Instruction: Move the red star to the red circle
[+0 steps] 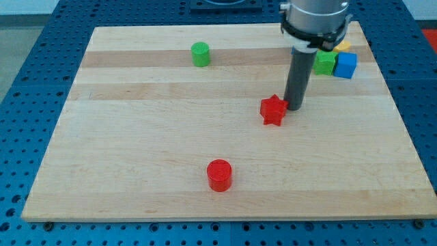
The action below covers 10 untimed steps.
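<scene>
A big pale wooden board (136, 150) was seen lying on a blue table with holes (27, 89). The dark straight rod was seen coming down from the view's top, and my tip (295, 108) was placed right beside the red star block (273, 110), on its right side, touching it or nearly so; nothing was held by it. The red round block (220, 175) was found well apart, lower and to the left. A green round block (200, 54) was seen near the top. A green block (324, 63), a blue cube (346, 65) and a yellow block (343, 46) were bunched at the top right.
</scene>
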Each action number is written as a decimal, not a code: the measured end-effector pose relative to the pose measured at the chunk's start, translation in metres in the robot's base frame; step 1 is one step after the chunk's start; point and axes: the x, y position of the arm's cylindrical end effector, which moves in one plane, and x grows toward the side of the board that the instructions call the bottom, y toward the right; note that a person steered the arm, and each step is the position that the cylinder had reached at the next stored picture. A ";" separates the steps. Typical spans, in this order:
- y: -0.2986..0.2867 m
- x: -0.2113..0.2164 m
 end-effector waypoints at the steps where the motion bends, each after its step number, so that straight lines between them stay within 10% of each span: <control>1: -0.001 0.001; 10: -0.061 0.032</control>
